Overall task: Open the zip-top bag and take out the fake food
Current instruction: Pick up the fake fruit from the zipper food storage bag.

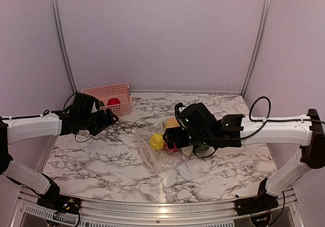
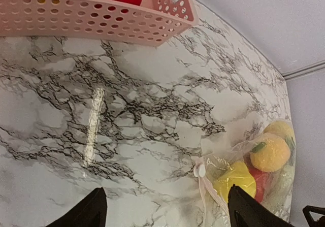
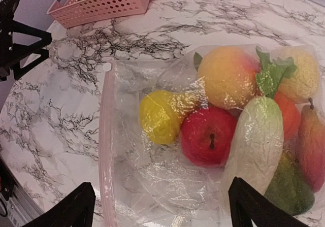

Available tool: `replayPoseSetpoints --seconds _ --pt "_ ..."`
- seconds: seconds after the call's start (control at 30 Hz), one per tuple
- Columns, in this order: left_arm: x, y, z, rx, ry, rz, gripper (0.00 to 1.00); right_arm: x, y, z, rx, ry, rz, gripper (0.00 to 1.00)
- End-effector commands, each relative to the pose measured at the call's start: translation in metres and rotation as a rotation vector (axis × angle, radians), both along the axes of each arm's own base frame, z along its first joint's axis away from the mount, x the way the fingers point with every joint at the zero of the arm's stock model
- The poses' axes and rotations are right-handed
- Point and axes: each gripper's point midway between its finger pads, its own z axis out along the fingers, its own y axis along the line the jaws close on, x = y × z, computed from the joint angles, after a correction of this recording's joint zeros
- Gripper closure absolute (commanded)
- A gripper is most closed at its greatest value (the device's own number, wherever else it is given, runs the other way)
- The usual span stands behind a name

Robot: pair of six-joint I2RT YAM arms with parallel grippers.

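We see the bag [image 1: 147,158] lying near the middle of the worktop [image 1: 91,161], its zip strip [image 3: 106,151] toward the left edge, the food [image 3: 210,135] inside it. Our right jaws hang apart over the bag, holding nothing. Our left jaws stand apart too, empty, near the basket [image 1: 109,92] in the far left corner.

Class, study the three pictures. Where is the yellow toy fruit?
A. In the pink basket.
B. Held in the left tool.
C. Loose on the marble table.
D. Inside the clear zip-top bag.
D: in the right wrist view the yellow toy fruit lies under the crinkled plastic of the zip-top bag, next to the red apple.
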Motion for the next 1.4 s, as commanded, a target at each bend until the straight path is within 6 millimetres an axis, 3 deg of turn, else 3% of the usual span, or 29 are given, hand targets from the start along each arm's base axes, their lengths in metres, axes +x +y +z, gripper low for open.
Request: replayPoseSetpoints --seconds 0.0,0.17,0.23,0.4,0.6,0.97,1.37 --pt "-0.023 -0.037 -0.003 -0.113 0.009 -0.07 0.15 0.017 0.019 0.015 0.077 -0.007 0.028 0.14" --pt "-0.046 -0.068 -0.013 -0.187 0.028 -0.14 0.18 0.035 0.028 0.011 0.089 0.004 0.03 0.28" --pt "-0.054 -0.08 -0.018 -0.206 0.04 -0.163 0.2 0.041 0.033 0.009 0.083 0.005 0.031 0.38" --pt "-0.069 -0.104 -0.027 -0.235 0.065 -0.216 0.38 0.056 0.043 -0.005 0.048 0.016 0.028 0.58" --pt "-0.08 -0.123 -0.039 -0.249 0.094 -0.248 0.6 0.071 0.049 -0.02 0.002 0.024 0.02 0.75" --pt "-0.083 -0.147 -0.06 -0.259 0.131 -0.277 0.82 0.096 0.051 -0.05 -0.085 0.037 0.002 0.89" --pt "-0.081 -0.175 -0.068 -0.278 0.155 -0.313 0.85 0.085 0.04 -0.092 -0.167 0.099 0.01 0.93"
